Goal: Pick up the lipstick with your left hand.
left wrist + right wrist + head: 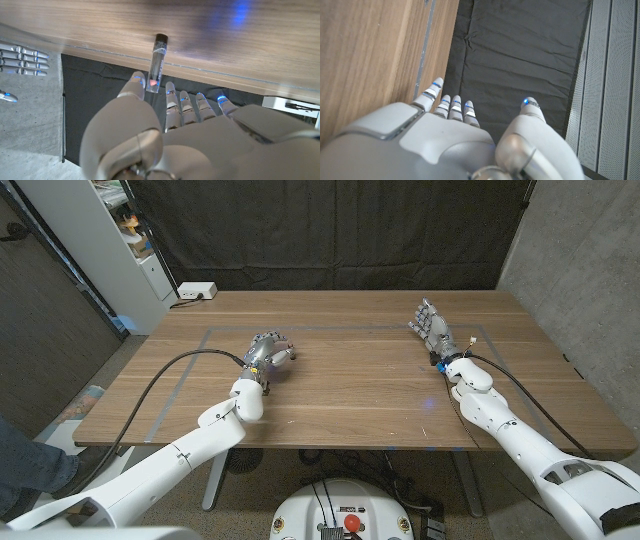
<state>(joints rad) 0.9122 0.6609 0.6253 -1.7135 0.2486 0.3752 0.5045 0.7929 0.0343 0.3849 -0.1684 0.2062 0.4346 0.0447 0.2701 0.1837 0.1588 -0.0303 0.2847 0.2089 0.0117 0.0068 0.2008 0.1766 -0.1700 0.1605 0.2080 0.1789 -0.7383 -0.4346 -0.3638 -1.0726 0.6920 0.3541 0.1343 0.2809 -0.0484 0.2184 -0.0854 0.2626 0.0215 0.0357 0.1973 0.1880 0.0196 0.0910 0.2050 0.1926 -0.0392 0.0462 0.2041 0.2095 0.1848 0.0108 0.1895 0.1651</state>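
In the left wrist view the thumb and a finger of the left hand (170, 135) pinch the lipstick (156, 64), a clear tube with a black cap, standing out from the fingertips toward the wooden table (260, 45). In the head view that hand (268, 355) sits left of centre. The right hand (432, 330), upper right, holds nothing, fingers extended and apart

You see a wooden table (350, 395) with a faint taped rectangle (215, 332) on it. A white power strip (196, 291) lies at its far left corner, before a dark curtain (330, 230) and white shelf (120, 240).
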